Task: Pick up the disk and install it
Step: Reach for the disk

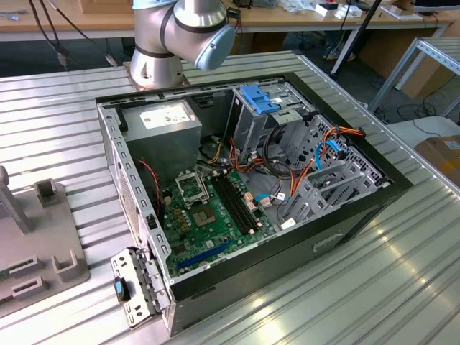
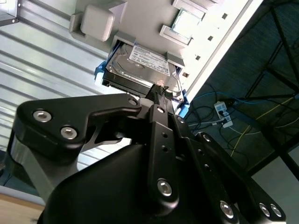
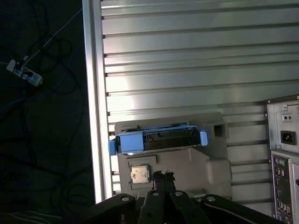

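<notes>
The disk (image 2: 145,65) is a silver-grey hard drive with a white label, framed by a blue carrier rail. It stands on edge in a slot of a grey holder (image 3: 205,165), where the disk (image 3: 159,140) shows its blue rail. My gripper (image 2: 159,89) hangs over the disk with its black fingers shut together and nothing between them. In the first wrist view the gripper (image 3: 163,176) stays a little apart from the disk. The open computer case (image 1: 359,208) lies on the slatted metal table (image 1: 65,115), with a drive cage (image 1: 259,100) topped in blue plastic.
A small square chip (image 3: 139,173) sits in the grey holder beside the disk. The table's edge (image 3: 96,93) runs close by, with cables on the floor beyond. The case's rear panel (image 3: 285,163) stands near the holder. A grey power supply (image 1: 162,126) and loose cables fill the case.
</notes>
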Controlling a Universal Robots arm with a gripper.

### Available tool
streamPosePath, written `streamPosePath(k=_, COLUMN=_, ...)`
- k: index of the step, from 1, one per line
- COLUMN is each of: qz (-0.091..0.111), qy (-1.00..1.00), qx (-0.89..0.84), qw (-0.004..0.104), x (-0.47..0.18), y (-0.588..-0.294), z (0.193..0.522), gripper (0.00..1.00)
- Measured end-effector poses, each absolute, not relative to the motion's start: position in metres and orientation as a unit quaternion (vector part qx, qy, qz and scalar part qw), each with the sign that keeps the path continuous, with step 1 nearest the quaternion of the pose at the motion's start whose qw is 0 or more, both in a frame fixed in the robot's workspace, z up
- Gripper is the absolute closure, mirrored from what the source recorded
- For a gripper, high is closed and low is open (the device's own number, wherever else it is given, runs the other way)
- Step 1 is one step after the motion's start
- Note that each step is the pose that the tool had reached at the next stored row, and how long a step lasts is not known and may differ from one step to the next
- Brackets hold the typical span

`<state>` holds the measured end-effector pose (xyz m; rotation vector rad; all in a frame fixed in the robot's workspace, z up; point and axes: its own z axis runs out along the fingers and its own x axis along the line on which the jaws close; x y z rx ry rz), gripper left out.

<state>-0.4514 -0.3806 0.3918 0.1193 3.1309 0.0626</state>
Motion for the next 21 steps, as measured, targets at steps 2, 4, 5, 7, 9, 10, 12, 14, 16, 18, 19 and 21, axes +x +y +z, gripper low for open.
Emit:
streamPosePath(k=2, qz=0.020, qy=0.999, qx=0.038, qw=0.004, x=-0.451, y=-0.377, z=0.392, gripper=0.89)
streamPosePath(k=4, qz=0.020, qy=0.999, qx=0.038, qw=0.004, x=-0.451, y=-0.375, z=0.392, gripper=0.89)
streamPosePath(k=5, qz=0.020, qy=0.999, qx=0.038, qw=0.004, x=-0.451, y=-0.374, z=0.392, gripper=0.89)
streamPosePath(k=7, qz=0.020, qy=0.999, qx=0.038, qw=0.004, x=-0.454, y=-0.369, z=0.391, gripper=0.89)
streamPosePath(k=9, qz=0.020, qy=0.999, qx=0.038, qw=0.004, x=-0.459, y=-0.363, z=0.391, gripper=0.89)
streamPosePath(k=10, qz=0.020, qy=0.999, qx=0.038, qw=0.004, x=-0.460, y=-0.362, z=0.391, gripper=0.89)
streamPosePath(k=12, qz=0.020, qy=0.999, qx=0.038, qw=0.004, x=-0.465, y=-0.359, z=0.391, gripper=0.89)
streamPosePath(k=14, qz=0.020, qy=0.999, qx=0.038, qw=0.004, x=-0.472, y=-0.359, z=0.390, gripper=0.89)
streamPosePath(k=16, qz=0.020, qy=0.999, qx=0.038, qw=0.004, x=-0.474, y=-0.359, z=0.388, gripper=0.89)
streamPosePath(k=18, qz=0.020, qy=0.999, qx=0.038, qw=0.004, x=-0.474, y=-0.359, z=0.385, gripper=0.89)
streamPosePath(k=19, qz=0.020, qy=0.999, qx=0.038, qw=0.004, x=-0.474, y=-0.359, z=0.384, gripper=0.89)
streamPosePath(k=21, qz=0.020, qy=0.999, qx=0.038, qw=0.004, x=-0.475, y=-0.357, z=0.380, gripper=0.89)
